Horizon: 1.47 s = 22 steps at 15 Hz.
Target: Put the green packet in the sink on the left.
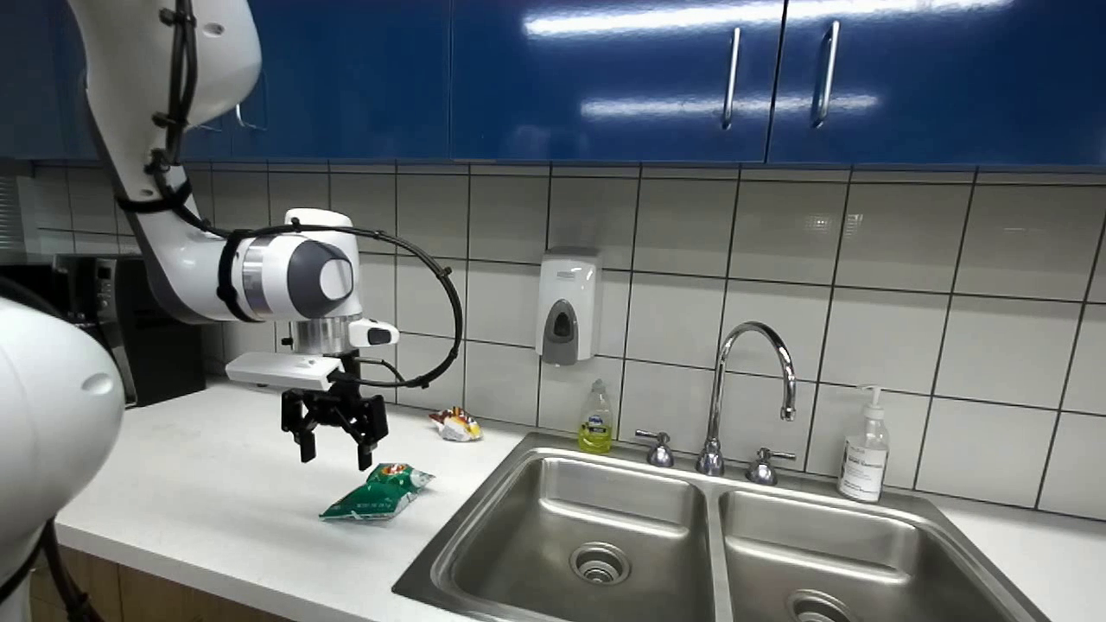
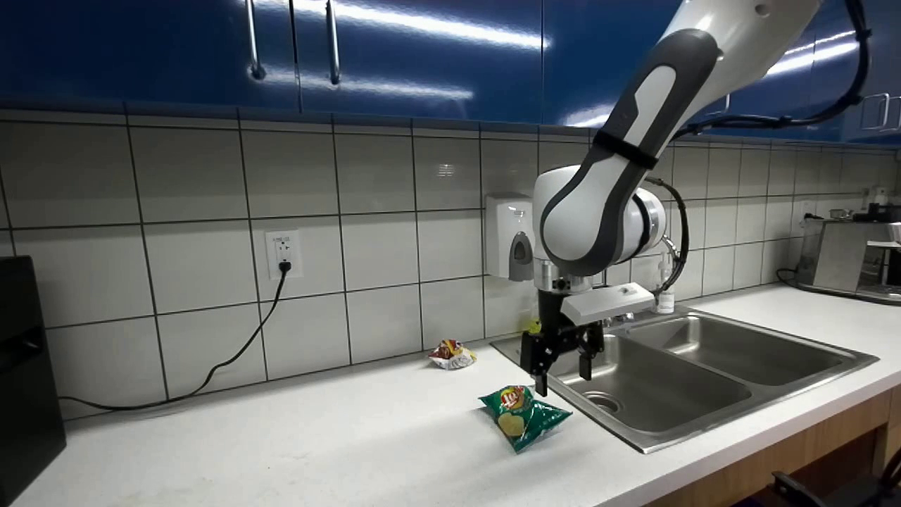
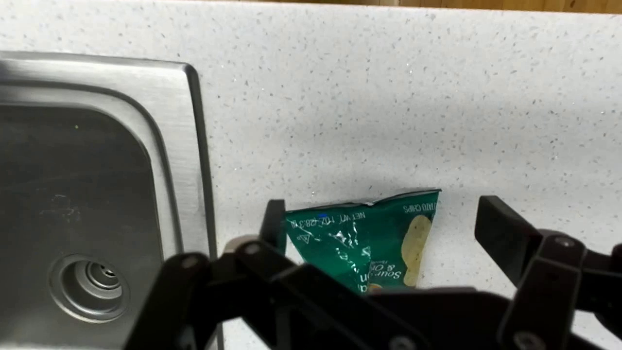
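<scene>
A green chip packet (image 1: 373, 499) lies on the white counter beside the double steel sink, and it also shows in an exterior view (image 2: 524, 419) and in the wrist view (image 3: 340, 243). My gripper (image 1: 336, 453) is open and empty above the packet, fingers pointing down; it shows too in an exterior view (image 2: 563, 379). In the wrist view, the packet lies between the two spread fingers (image 3: 381, 218), nearer the left one, and the gripper body hides its lower part. The sink's left basin (image 1: 518, 557) has a round drain; its rim (image 3: 175, 97) is left in the wrist view.
A crumpled red, yellow and white packet (image 1: 456, 425) lies near the tiled wall. A dish soap bottle (image 1: 595, 422), a faucet (image 1: 712, 449) and a sanitizer bottle (image 1: 864, 462) stand along the sink's back edge. A soap dispenser (image 1: 568, 302) hangs on the wall.
</scene>
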{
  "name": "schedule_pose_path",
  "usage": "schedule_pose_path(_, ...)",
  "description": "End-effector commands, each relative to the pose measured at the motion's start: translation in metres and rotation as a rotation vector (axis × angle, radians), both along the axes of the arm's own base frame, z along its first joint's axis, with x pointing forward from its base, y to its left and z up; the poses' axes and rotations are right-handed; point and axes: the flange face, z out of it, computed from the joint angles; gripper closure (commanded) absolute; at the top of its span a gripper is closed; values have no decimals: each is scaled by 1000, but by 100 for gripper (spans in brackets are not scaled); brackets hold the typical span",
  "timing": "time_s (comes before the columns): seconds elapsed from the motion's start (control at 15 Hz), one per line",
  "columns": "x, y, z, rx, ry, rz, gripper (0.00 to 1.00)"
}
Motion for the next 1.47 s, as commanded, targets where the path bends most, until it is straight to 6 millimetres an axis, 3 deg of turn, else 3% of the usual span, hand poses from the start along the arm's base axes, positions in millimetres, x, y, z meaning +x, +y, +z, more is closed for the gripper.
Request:
schedule_pose_path(0.0,31,5,-14,-16,-5,2,0)
schedule_pose_path(0.67,86,17,-53,-27,11,-7,0)
schedule_pose_path(1.4,109,12,-79,-37,17,-39,0)
